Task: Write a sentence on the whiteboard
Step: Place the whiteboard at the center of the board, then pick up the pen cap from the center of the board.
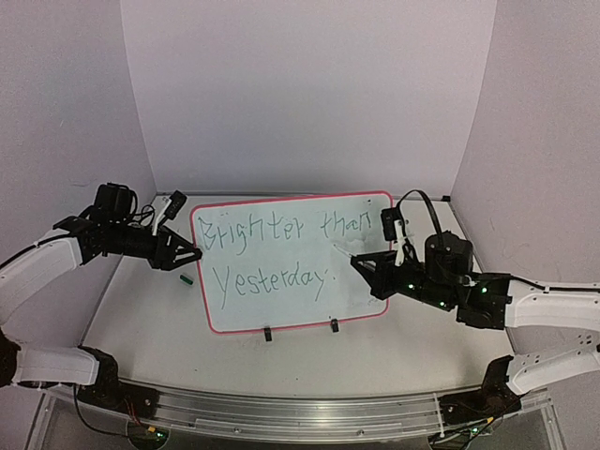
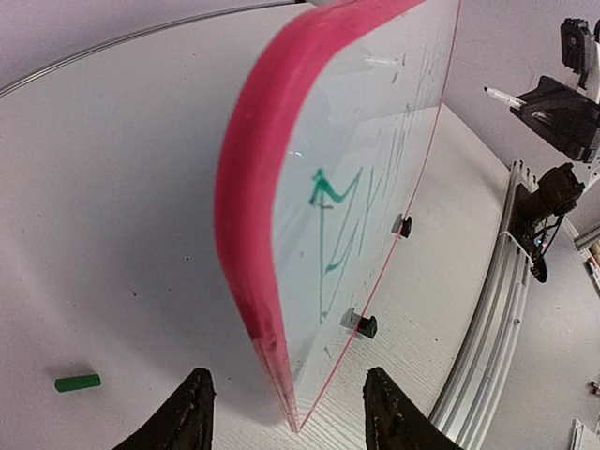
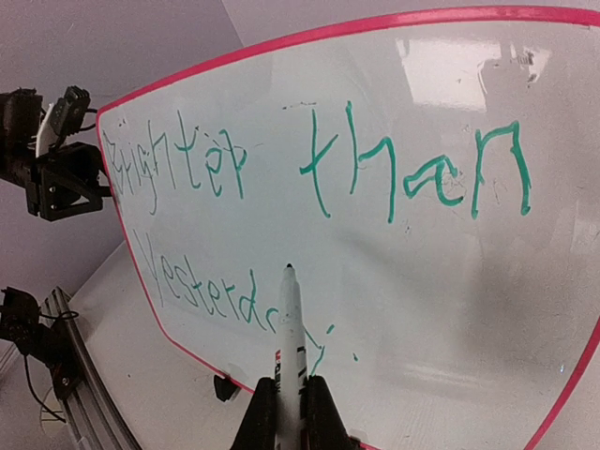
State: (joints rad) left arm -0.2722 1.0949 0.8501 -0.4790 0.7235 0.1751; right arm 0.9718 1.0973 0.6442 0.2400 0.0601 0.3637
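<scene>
The whiteboard point(image 1: 361, 300) with a red-pink frame stands tilted at the table's middle. The sentence point(image 1: 267, 255) in green reads "Brighter than" over "Yesterday". My right gripper point(image 1: 364, 266) is shut on a white marker point(image 3: 292, 328). The marker's tip points at the board just past the end of "Yesterday" point(image 3: 211, 300), and I cannot tell whether it touches. My left gripper point(image 2: 286, 417) is open. Its two fingers straddle the left edge of the whiteboard point(image 2: 246, 216), with a gap on each side. In the top view the left gripper point(image 1: 192, 253) sits at that edge.
A green marker cap point(image 1: 186, 278) lies on the table left of the board, also seen as the cap point(image 2: 77, 382) beside my left finger. Two black clips point(image 1: 268, 334) point(image 1: 334, 326) hold the board's lower edge. An aluminium rail point(image 1: 300, 412) runs along the near edge. Walls enclose three sides.
</scene>
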